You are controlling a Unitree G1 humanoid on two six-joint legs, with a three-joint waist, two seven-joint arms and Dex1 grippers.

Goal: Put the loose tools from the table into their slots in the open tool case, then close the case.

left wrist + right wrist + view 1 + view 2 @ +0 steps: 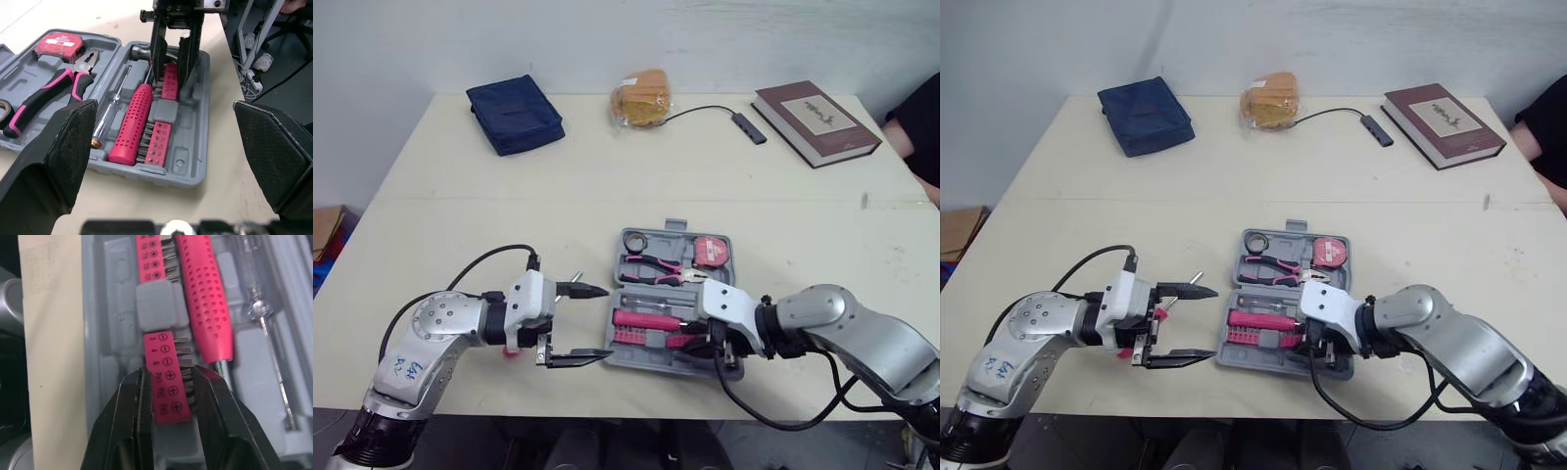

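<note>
The grey tool case (651, 232) lies open and flat near the table's front edge. It holds pink pliers (651, 266), a red tape measure (710, 250), a pink-handled screwdriver (134, 122) and pink bit strips. My right gripper (168, 382) reaches down into the case's front right part, its fingers (159, 44) shut on the sides of one pink bit strip (165, 367), which rests in its slot beside the screwdriver's handle (203, 298). My left gripper (605, 323) hovers just left of the case, open with nothing between its fingers.
At the table's far side lie a navy pouch (514, 113), a bagged bun (641, 98), a small hub on a cable (749, 127) and a brown book (815, 120). A person's arm (915, 132) shows at the right edge.
</note>
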